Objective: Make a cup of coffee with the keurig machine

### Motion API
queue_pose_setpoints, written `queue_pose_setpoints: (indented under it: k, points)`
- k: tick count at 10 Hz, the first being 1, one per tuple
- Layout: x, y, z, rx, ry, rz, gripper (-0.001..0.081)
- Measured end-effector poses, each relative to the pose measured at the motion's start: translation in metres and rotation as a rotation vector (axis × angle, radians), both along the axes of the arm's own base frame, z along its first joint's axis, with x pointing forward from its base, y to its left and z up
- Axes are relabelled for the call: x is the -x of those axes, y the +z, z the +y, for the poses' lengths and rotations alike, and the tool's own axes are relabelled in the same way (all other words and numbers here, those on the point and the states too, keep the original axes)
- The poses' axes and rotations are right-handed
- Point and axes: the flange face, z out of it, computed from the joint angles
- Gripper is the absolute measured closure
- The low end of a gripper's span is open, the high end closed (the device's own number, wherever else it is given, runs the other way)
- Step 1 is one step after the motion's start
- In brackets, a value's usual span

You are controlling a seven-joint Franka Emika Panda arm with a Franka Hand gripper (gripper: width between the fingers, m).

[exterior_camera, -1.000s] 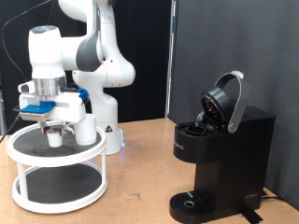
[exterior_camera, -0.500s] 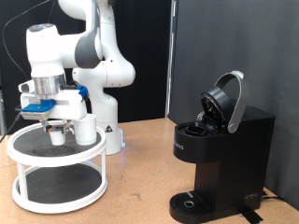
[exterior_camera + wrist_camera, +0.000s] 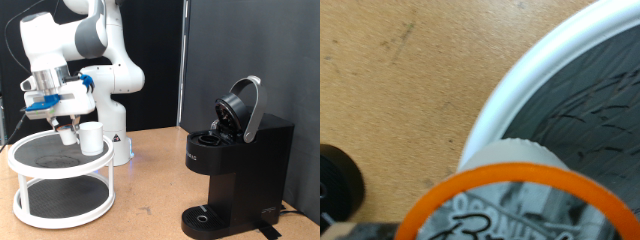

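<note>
My gripper [image 3: 66,127] is shut on a small white pod [image 3: 68,136] and holds it just above the top shelf of a white two-tier round stand [image 3: 60,186]. In the wrist view the pod [image 3: 510,205] fills the lower part, with an orange rim and a printed foil top. The cup [image 3: 92,138], a plain white mug, stands on the top shelf just to the exterior view's right of the gripper. The black keurig machine [image 3: 240,165] stands at the exterior view's right, its domed lid [image 3: 240,108] tilted open and its round drip tray [image 3: 205,215] bare.
The robot's white base [image 3: 117,135] stands behind the stand. The wooden table [image 3: 150,190] stretches between the stand and the machine. In the wrist view the stand's white rim [image 3: 535,80] and black mat pass under the pod, and a dark round object [image 3: 335,185] sits at the edge.
The gripper has risen off the stand's top shelf with the pod between its fingers and shifted slightly right. The mug and the machine have not moved.
</note>
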Motion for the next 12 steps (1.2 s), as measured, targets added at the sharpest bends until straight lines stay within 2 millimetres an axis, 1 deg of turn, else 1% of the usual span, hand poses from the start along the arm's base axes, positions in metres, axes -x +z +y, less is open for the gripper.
queue_pose_setpoints:
  k: [3,7,10,12]
  points:
    - [-0.008,0.027,0.0,-0.042,-0.075,-0.064,0.034]
    - [-0.024,0.057,0.016,-0.124,-0.15,-0.076,0.034]
    - [-0.032,0.069,0.025,-0.123,-0.144,-0.075,0.034]
    - [-0.032,0.07,0.026,-0.125,-0.138,-0.07,0.034]
